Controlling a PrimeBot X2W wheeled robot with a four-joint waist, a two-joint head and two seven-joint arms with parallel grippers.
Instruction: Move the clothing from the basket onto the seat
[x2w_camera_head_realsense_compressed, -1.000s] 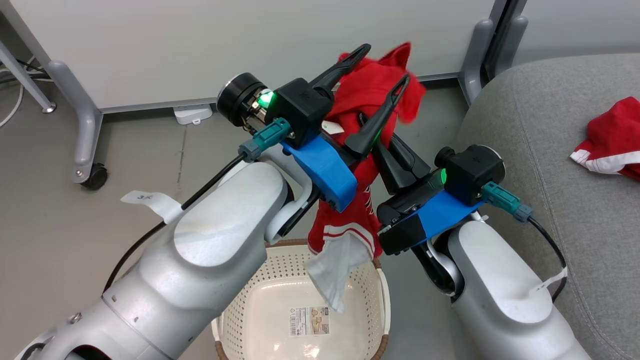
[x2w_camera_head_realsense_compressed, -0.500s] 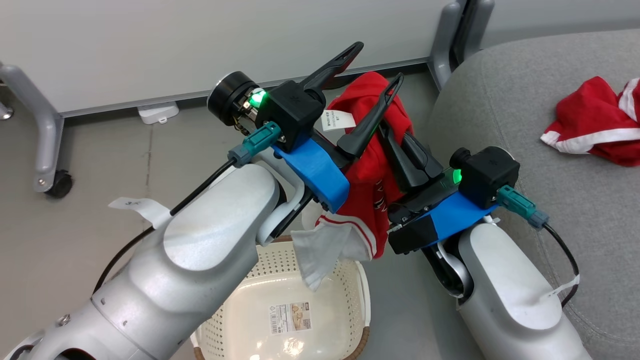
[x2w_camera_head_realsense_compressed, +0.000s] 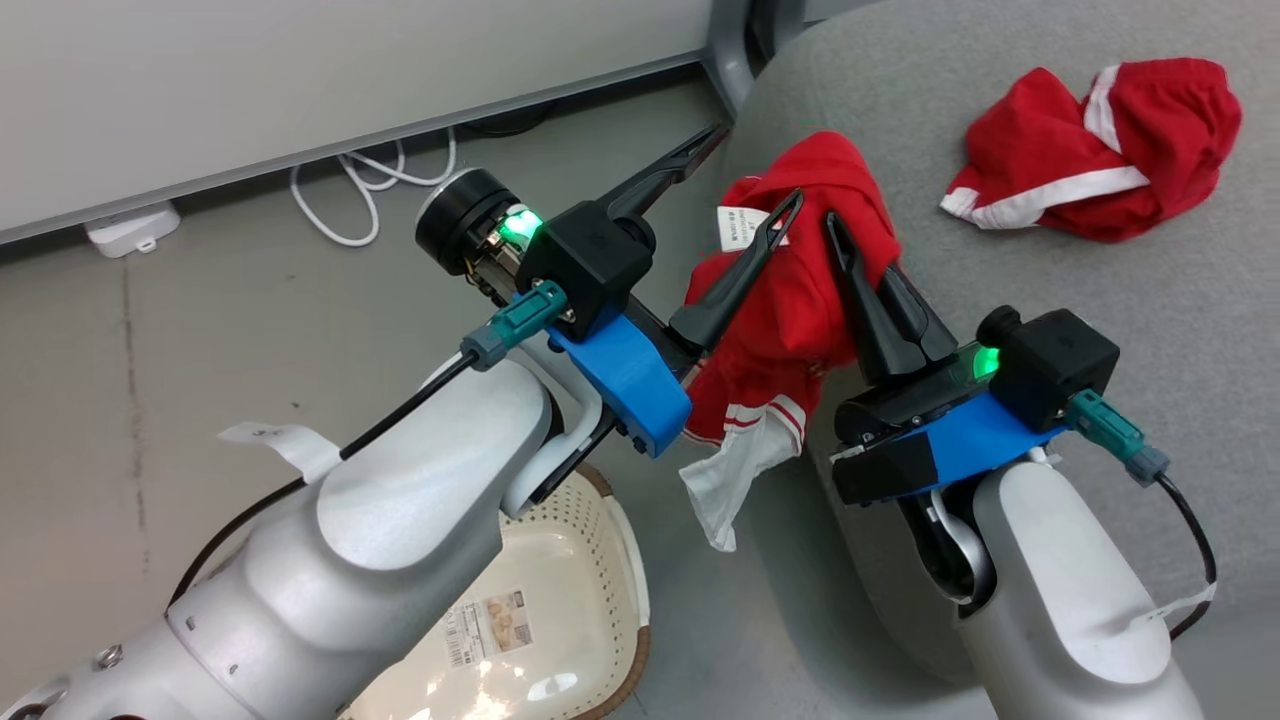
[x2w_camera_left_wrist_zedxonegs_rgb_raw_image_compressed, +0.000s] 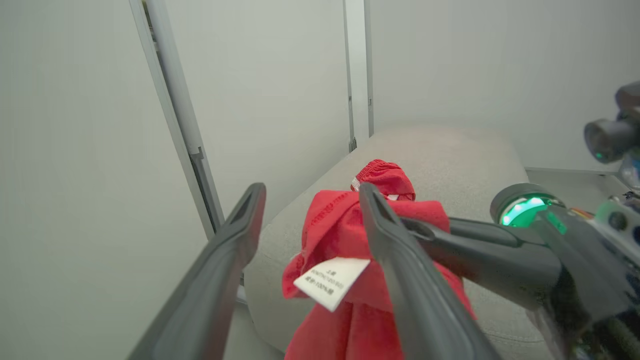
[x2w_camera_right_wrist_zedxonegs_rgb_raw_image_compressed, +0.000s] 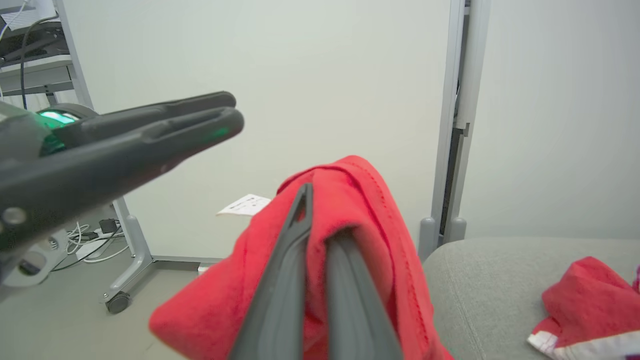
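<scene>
- Floor (x2w_camera_head_realsense_compressed: 150, 350): grey and open at the left, bounded above by the partition panel (x2w_camera_head_realsense_compressed: 300, 80). A white cable (x2w_camera_head_realsense_compressed: 350, 200) is coiled at the panel's foot.
- Basket (x2w_camera_head_realsense_compressed: 625, 560): lower left, on the floor, near the seat's edge but apart from it.
- Left gripper (x2w_camera_head_realsense_compressed: 755, 165): fingers spread wide, holding nothing.
- Jersey (x2w_camera_head_realsense_compressed: 790, 310): pinched in the closed right gripper (x2w_camera_head_realsense_compressed: 845, 240) at the seat's left edge. Its long axis slants from upper right to lower left, with the white part lowest, over the floor gap.
- Seat (x2w_camera_head_realsense_compressed: 1100, 300): bare fabric to the right of the jersey.
- Shorts (x2w_camera_head_realsense_compressed: 1080, 150): crumpled on the seat, upper right.
</scene>
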